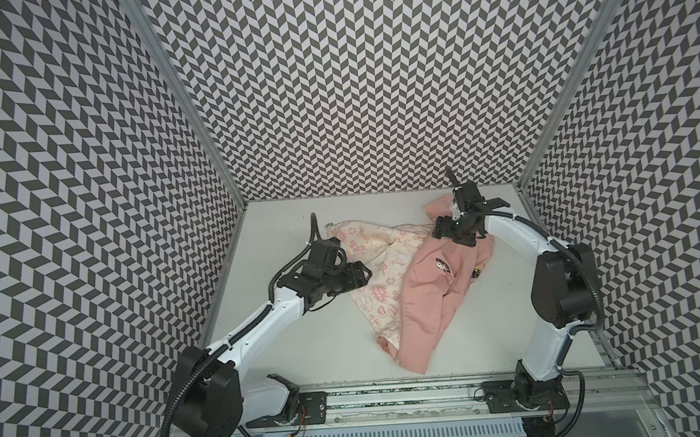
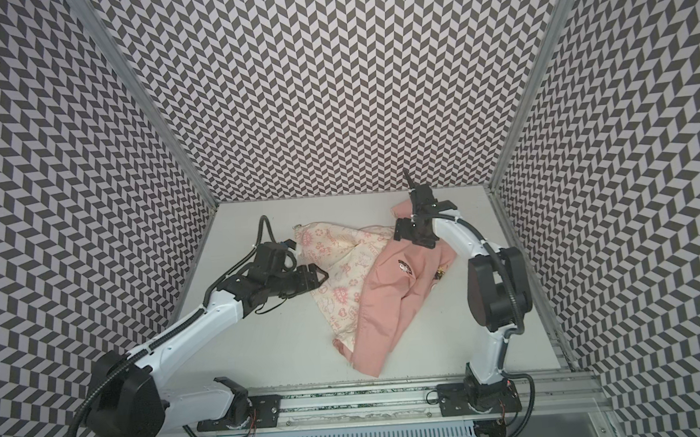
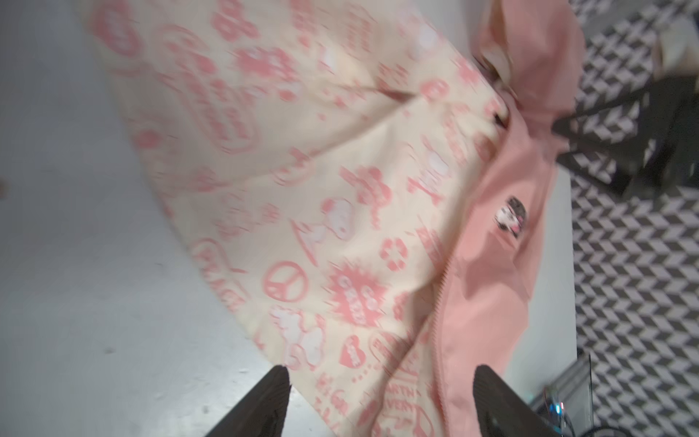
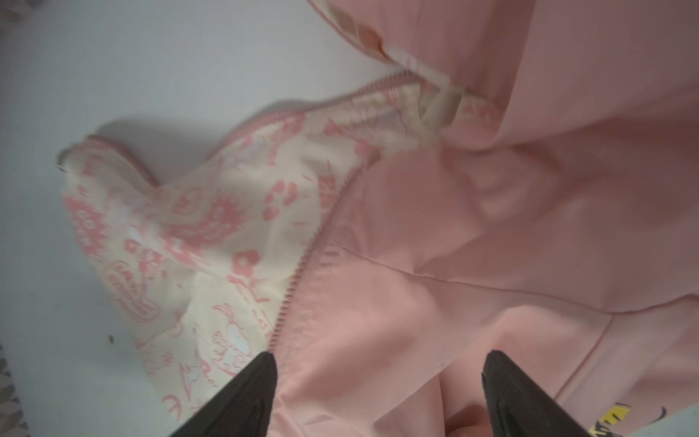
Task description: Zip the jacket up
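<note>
On the white worktop [image 1: 297,335], right of centre in both top views, lies the jacket [image 1: 428,294], spread open and unzipped. Its salmon-pink shell forms the right part, with one pink length reaching toward the front edge. The cream lining [image 1: 384,267], printed with pink words and emblems, faces up on the left.

The left pincer [image 3: 382,382] hovers at the lining's left border. Its jaws stand wide apart with nothing between them, the printed cloth lying below. The right pincer [image 4: 378,363] hangs over the far, upper part of the pink shell. Its jaws are likewise spread and hold nothing, and pink fabric fills the gap beneath.

The zipper teeth [image 4: 302,261] run along the boundary between lining and shell, and a second row edges the lining's free border; the two rows are apart. A small dog graphic [image 1: 443,266] with black lettering sits on the pink front. Beside it, near the right border, is a smaller dark and yellow print [image 1: 477,271].
</note>
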Robot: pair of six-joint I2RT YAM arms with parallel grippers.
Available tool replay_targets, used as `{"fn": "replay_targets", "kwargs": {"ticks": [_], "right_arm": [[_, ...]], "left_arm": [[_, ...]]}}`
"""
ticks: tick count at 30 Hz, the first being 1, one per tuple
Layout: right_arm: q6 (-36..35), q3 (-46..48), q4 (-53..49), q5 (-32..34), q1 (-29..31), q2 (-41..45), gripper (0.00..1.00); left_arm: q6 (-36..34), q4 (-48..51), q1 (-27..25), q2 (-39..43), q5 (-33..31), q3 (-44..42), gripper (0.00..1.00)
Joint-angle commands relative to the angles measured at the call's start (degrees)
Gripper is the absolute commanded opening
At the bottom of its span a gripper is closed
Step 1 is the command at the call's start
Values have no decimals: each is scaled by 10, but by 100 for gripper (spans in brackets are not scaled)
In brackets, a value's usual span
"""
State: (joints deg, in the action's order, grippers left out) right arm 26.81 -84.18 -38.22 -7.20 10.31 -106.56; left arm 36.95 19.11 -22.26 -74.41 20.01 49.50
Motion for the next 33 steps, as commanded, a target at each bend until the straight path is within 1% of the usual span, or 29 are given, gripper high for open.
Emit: {"fn": "replay_targets", "kwargs": {"ticks": [1, 5, 8, 11, 13, 16, 18, 22, 27, 31, 33], "right_arm": [[-3, 33, 19, 16, 9, 15, 86], [-3, 112, 52, 14, 8, 47, 83], [-8, 155, 66, 14, 2, 58, 77], [-9, 190, 80, 13, -12, 61, 70], [-5, 212, 93, 0, -34, 68, 67], [2, 238, 115, -35, -89, 83, 67], [0, 230, 109, -46, -121, 79, 67], [-8, 181, 86, -42, -146, 50, 68], [-13, 106, 54, -49, -155, 15, 70], [-8, 74, 49, -79, -154, 18, 74], [-6, 68, 49, -98, -152, 27, 76]], "left_arm": [[45, -38, 35, -44, -57, -13, 79], [57, -82, 59, -106, -95, 4, 80], [63, -91, 85, -162, -97, 30, 79], [89, -121, 114, -185, -92, 30, 79], [102, -140, 121, -188, -98, 30, 79], [96, -136, 124, -191, -110, 51, 80], [96, -137, 132, -197, -106, 66, 82], [102, -151, 147, -227, -87, 90, 85], [96, -161, 154, -293, -59, 138, 85], [92, -185, 155, -352, -25, 179, 85], [84, -182, 154, -377, -19, 205, 84]]}}
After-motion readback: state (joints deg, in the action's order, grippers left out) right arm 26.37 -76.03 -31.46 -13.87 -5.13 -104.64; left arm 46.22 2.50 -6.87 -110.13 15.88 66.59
